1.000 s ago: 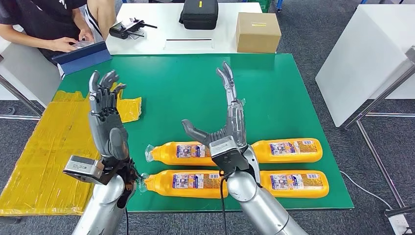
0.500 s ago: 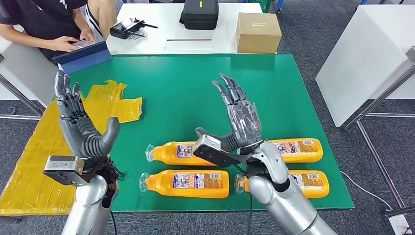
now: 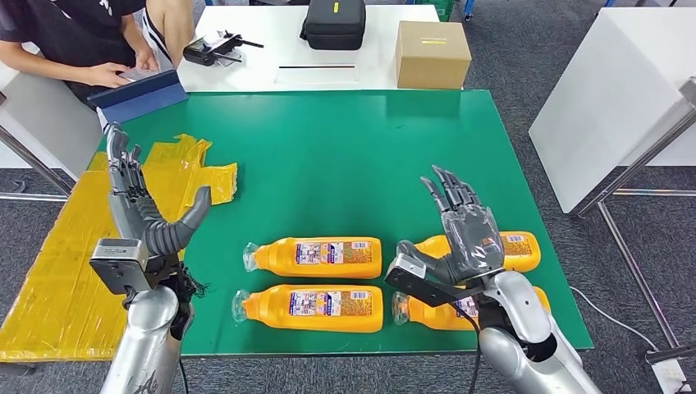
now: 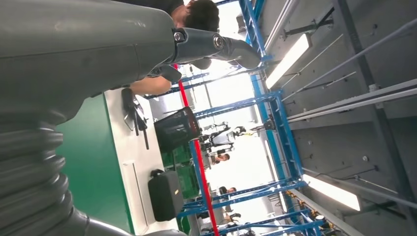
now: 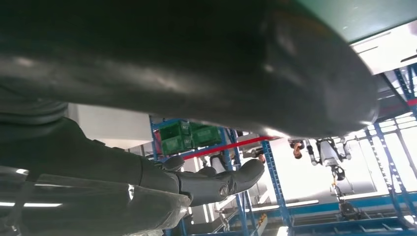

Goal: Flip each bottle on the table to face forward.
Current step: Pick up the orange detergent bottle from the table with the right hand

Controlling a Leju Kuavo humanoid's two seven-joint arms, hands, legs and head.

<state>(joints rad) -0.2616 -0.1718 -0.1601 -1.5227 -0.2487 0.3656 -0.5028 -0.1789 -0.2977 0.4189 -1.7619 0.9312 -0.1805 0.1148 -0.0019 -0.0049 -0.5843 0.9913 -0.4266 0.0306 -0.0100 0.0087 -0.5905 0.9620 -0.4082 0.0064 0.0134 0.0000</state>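
Several orange bottles lie on their sides on the green table (image 3: 328,156), near its front edge. The far-left bottle (image 3: 316,257) and the near-left bottle (image 3: 312,308) show their labels upward. The far-right bottle (image 3: 517,246) and the near-right bottle (image 3: 439,312) are partly hidden behind my right hand (image 3: 460,238). That hand is raised, fingers spread and empty, well above the two right bottles. My left hand (image 3: 139,209) is held up over the table's left edge, fingers apart and holding nothing, well clear of the bottles.
Crumpled yellow wrapping (image 3: 98,238) covers the table's left side. A person (image 3: 82,41) sits at the back left with a blue tablet (image 3: 135,94). A white table behind holds a cardboard box (image 3: 431,53) and a black case (image 3: 332,23).
My right hand has dropped and moved right, from above the table's middle to over the right pair of bottles. My left hand sank a little, still over the left side.
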